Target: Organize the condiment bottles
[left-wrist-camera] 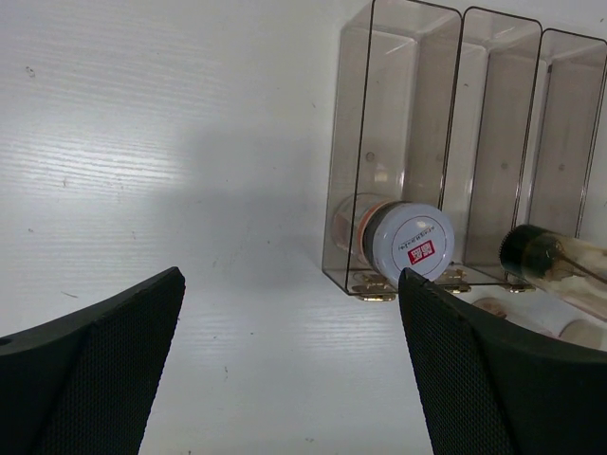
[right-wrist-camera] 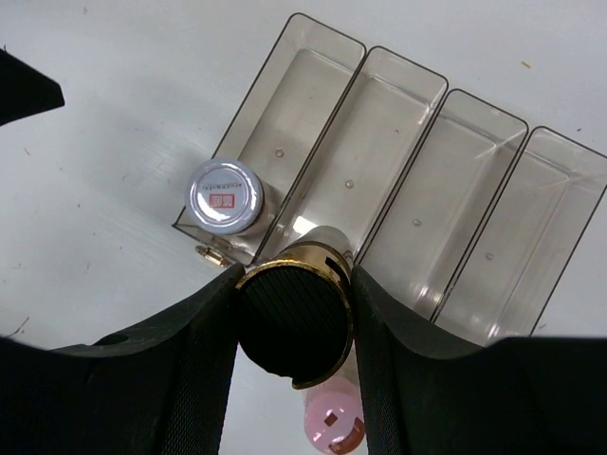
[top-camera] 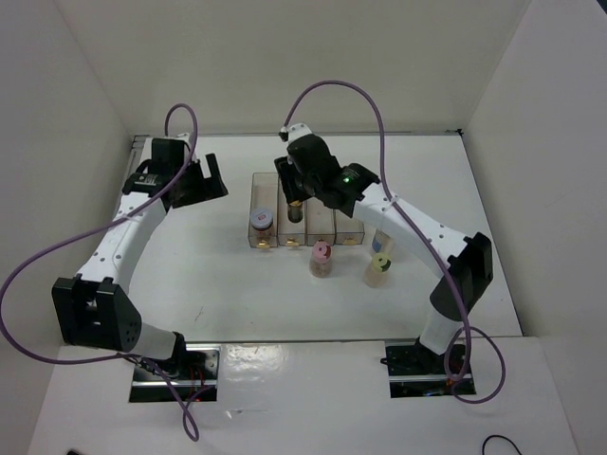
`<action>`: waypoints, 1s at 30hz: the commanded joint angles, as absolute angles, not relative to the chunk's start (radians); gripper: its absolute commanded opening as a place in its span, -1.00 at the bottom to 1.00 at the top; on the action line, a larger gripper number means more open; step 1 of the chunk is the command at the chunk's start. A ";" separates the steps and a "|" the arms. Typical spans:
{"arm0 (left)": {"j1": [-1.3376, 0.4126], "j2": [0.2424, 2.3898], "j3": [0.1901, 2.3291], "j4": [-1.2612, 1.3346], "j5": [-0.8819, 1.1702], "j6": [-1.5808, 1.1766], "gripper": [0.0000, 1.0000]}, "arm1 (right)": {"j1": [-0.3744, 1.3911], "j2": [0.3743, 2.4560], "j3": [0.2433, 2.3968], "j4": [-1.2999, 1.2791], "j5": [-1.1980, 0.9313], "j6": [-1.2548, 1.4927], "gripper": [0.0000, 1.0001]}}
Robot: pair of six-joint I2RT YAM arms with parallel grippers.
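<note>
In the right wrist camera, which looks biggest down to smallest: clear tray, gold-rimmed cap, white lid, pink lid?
1. clear tray.
2. gold-rimmed cap, inflated by sitting nearest the camera.
3. white lid and pink lid: about alike, and the pink one is partly hidden, so unranked.

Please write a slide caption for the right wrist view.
Right hand grips the gold-capped jar over the clear four-slot tray.

Bright even overhead light — soft shadows, mild tray (left-wrist-camera: 394, 142) glare, near hands blurred.
</note>
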State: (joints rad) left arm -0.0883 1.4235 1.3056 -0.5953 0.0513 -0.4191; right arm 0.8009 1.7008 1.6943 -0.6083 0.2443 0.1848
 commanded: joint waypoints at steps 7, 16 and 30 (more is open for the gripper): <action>-0.049 1.390 1.295 -0.560 0.112 -0.374 0.98 | 0.808 1.778 1.737 -0.474 0.261 0.178 -1.00; -0.040 1.390 1.295 -0.560 0.121 -0.365 0.98 | 0.808 1.818 1.677 -0.419 0.250 0.189 -1.00; -0.031 1.390 1.276 -0.560 0.140 -0.356 0.98 | 0.808 1.827 1.594 -0.410 0.241 0.227 -0.99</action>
State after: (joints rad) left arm -0.0357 1.4223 1.2861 -0.5869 0.1116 -0.3866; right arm 0.8009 1.8370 1.6054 -0.4816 0.2321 0.2089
